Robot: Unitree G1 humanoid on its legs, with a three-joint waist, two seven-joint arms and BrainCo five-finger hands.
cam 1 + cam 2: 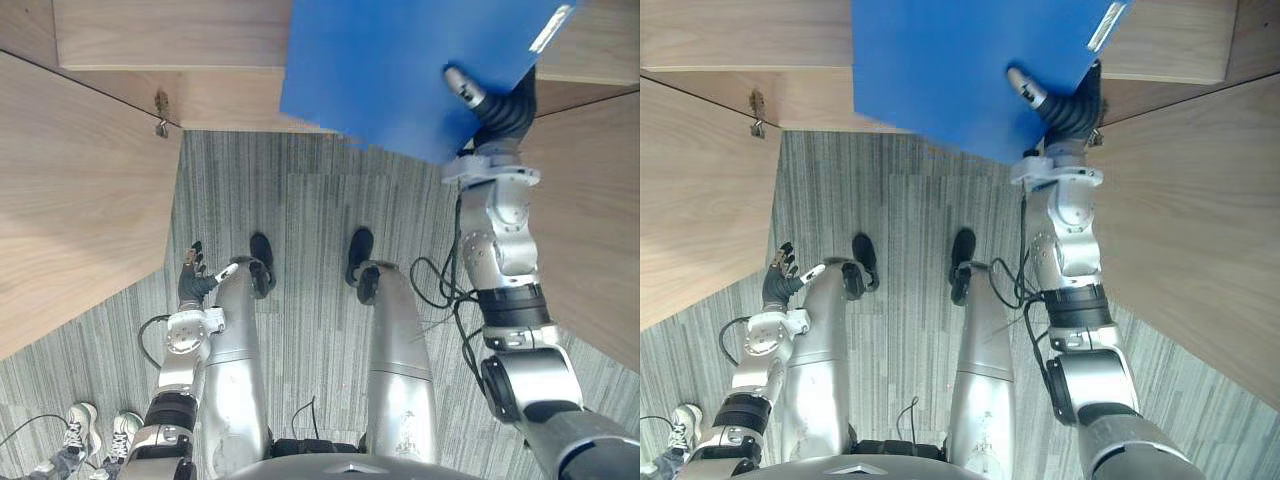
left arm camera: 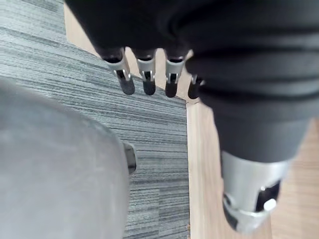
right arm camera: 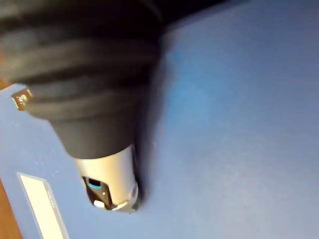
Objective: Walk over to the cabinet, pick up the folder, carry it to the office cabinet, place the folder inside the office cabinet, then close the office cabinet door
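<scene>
- Right wrist view: the thumb [image 3: 112,184] of the right hand [image 1: 503,112] presses flat on the top face of the blue folder [image 1: 380,70]. The fingers are hidden under the folder, so the hold reads as a pinch from above and below.
- The pinch sits at the folder's near corner, beside the white label strip [image 1: 552,28]. Most of the folder juts out unsupported toward the robot's left.
- The folder is held up in the air mostly over the open cabinet's wooden shelf, with only its near part over the carpet [image 1: 300,200].
- My judgement: it is light, thin and stiff enough to stay flat, but its smooth cover could slip or pivot around a one-corner pinch. A hold nearer mid-edge would steady it.
- The left hand [image 1: 193,280] hangs by the leg, its fingers [image 2: 148,82] straight and holding nothing.
</scene>
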